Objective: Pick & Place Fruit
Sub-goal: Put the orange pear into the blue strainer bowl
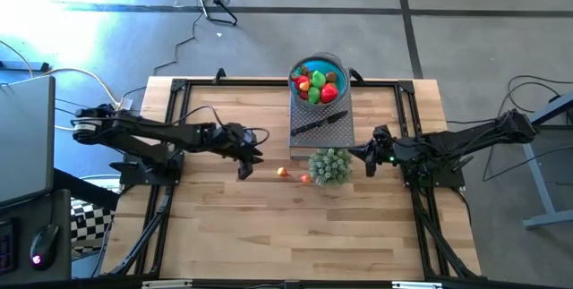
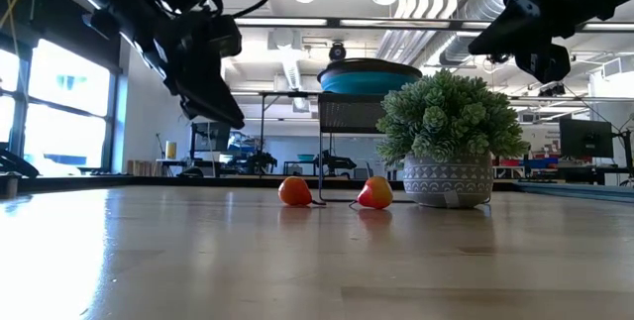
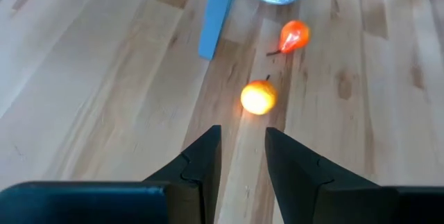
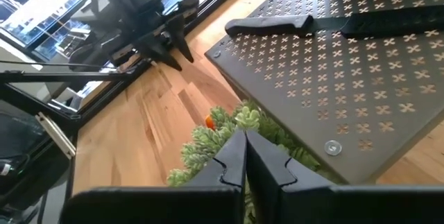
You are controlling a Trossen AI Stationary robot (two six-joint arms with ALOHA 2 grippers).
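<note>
Two fruits lie loose on the worktop (image 1: 224, 226): a round orange fruit (image 1: 283, 172) and a red-orange pear-shaped fruit (image 1: 304, 179), near each other but apart. Both sit just ahead of the left pincer (image 1: 249, 158), which hangs above the wood with its jaws slightly parted and nothing between them; the round one is the nearer, the pear-shaped one lies beyond it. More fruit, red, green and brown, fills one blue bowl (image 1: 319, 63); I cannot count those pieces exactly. The bowl stands at the far end of a dark perforated rack (image 1: 320, 130), and one black-handled knife (image 1: 319, 123) lies on the rack in front of it. One pale green potted plant (image 1: 330, 165) stands just beyond the pear-shaped fruit, between the two pincers. The right pincer (image 1: 369, 157) hovers just beside the plant, closed and empty.
</note>
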